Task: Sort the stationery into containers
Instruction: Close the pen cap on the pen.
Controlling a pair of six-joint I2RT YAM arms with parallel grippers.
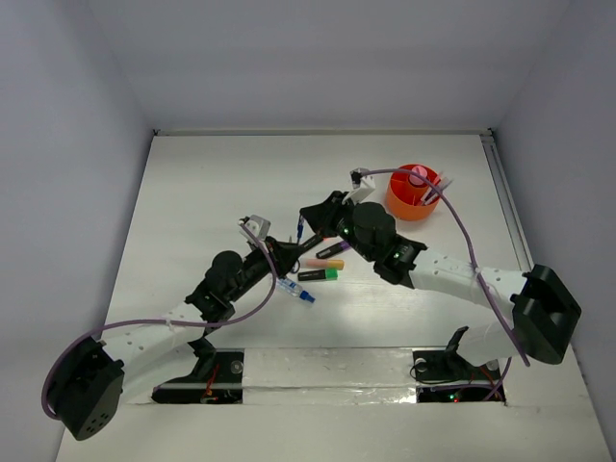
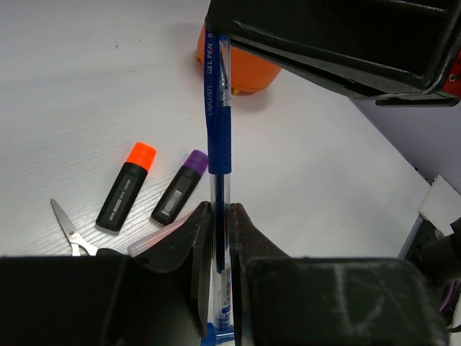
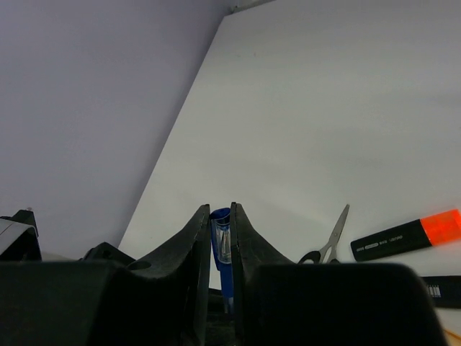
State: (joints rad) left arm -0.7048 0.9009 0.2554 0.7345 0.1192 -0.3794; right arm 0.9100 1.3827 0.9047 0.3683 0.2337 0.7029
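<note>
Fingers [image 2: 196,249] of your left gripper [image 2: 216,223] were clamped on the pen [image 2: 218,130] near its lower end. In the left wrist view its long axis ran straight away from them, up to the right gripper [image 2: 234,34] at the top of the frame. The cup [image 2: 241,71] sat just beyond that far end. An orange highlighter [image 2: 127,187], a purple highlighter [image 2: 180,187] and the scissors [image 2: 68,231] lay on the table [image 2: 86,86] off to the left, untouched.

From the right wrist, you had the right gripper closed on the pen's other end, the blue tip pinched between its fingers [image 3: 198,238]. So both arms gripped one pen, held off the table between them.

From the top view, the two grippers met near the middle of the table, with the pen short and steep between them. The cup stood behind and to the right, beside your right arm and well apart from your left. A second pen [image 1: 296,291] and a green highlighter [image 1: 319,275] lay loose below the grippers.

This looked like a handover. The right arm was the nearer one to the cup, but your right fingers would need to let go first, or the pen gets pulled two ways.
</note>
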